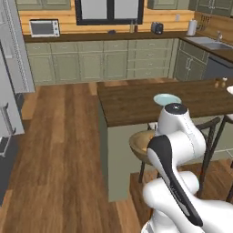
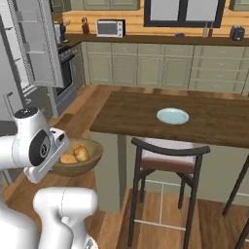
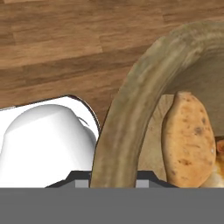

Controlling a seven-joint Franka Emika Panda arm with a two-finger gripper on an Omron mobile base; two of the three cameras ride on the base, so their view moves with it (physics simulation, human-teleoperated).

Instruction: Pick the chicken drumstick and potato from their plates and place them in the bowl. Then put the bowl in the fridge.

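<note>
The wooden bowl (image 2: 90, 156) hangs in the air beside the island counter, and my gripper (image 3: 114, 178) is shut on its thick rim (image 3: 127, 118). Inside lie the tan-yellow potato (image 2: 82, 153) and the more orange chicken drumstick (image 2: 68, 158). The hand view shows a speckled tan lump (image 3: 188, 140) against the bowl's wall. My own arm hides part of the bowl (image 1: 138, 144) in the left base view. One pale blue plate (image 1: 166, 98) (image 2: 172, 116) lies empty on the counter. The grey fridge (image 1: 8, 104) stands at the left with its door (image 2: 33, 46) swung open.
The dark wooden island counter (image 2: 126, 114) is at the bowl's right. A dark stool (image 2: 168, 154) stands in front of it. A stove (image 2: 65, 73) is beside the fridge. Open wooden floor (image 1: 59, 150) lies between me and the fridge.
</note>
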